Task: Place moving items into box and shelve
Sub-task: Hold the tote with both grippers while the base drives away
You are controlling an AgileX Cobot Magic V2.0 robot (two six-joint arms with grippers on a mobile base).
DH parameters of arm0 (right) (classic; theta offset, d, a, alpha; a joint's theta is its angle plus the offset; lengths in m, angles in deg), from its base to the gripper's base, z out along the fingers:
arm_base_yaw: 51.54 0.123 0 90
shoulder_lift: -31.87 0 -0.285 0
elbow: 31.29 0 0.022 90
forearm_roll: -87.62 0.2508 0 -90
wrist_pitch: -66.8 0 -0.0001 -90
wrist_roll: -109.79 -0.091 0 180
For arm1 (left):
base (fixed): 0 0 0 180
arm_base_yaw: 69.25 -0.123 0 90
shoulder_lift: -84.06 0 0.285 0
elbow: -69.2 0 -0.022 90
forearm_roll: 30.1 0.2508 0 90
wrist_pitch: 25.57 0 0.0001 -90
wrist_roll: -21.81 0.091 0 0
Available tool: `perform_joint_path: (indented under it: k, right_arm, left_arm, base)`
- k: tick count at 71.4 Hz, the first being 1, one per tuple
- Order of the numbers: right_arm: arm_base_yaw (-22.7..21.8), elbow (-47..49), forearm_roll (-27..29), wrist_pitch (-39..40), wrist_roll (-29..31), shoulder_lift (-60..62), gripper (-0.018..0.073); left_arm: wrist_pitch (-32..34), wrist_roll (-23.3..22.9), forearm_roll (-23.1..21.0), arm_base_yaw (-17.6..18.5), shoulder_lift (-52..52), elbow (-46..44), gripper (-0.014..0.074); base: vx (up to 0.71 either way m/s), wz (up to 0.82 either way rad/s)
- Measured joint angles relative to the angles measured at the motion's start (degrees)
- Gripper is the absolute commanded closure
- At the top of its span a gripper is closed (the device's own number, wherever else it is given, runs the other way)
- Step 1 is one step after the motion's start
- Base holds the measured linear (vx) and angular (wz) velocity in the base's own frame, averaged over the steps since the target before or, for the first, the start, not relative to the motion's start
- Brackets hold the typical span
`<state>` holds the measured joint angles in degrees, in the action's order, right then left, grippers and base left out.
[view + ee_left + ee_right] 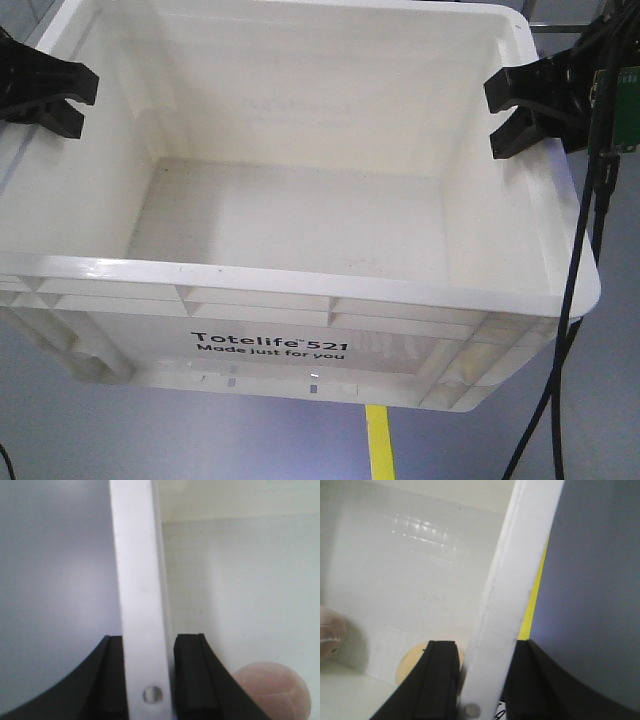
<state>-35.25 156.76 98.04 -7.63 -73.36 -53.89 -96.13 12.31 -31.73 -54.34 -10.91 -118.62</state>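
The box (250,278), a large white plastic crate with a ribbed rim, fills the front view and is held between the two arms. Grey floor (120,430) and a yellow stripe (380,440) are seen below its base, so it is judged to be carried clear of the ground. The shell is judged stiff yet light, with smooth walls that would slip under a plain sideways squeeze. The moulded rim is therefore the place to be gripped, and it is gripped there, on two opposite sides, so that the load is shared. Some flexing of the rim is to be expected if one side is raised ahead of the other.

The left gripper (82,103) is closed narrowly on the left rim, and in the left wrist view the lip is seen pinched between its pads. The right gripper (497,122) is clamped likewise on the right rim. A black cable (585,260) is hung just beside the right wall.

Inside, a pinkish ball (272,690) and a pale round item (412,665) are glimpsed low in the wrist views. They are judged to be loose and may be set rolling if the box is tilted.
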Motion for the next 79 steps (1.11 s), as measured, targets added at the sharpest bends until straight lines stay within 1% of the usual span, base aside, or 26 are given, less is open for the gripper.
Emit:
perform_joint_path:
  k: [58,79]
  right_arm:
    - [0.0,0.0,0.0,0.0,0.0,0.0,0.0571]
    - [0.0,0.0,0.12,0.12,0.0,0.0,0.0571]
  left_arm:
    - [0.0,0.0,0.07,0.0,0.0,0.0,0.0613]
    - [0.0,0.0,0.12,0.0,0.0,0.0,0.0613]
  base:
    - [0.47,-0.37]
    - [0.41,-0.47]
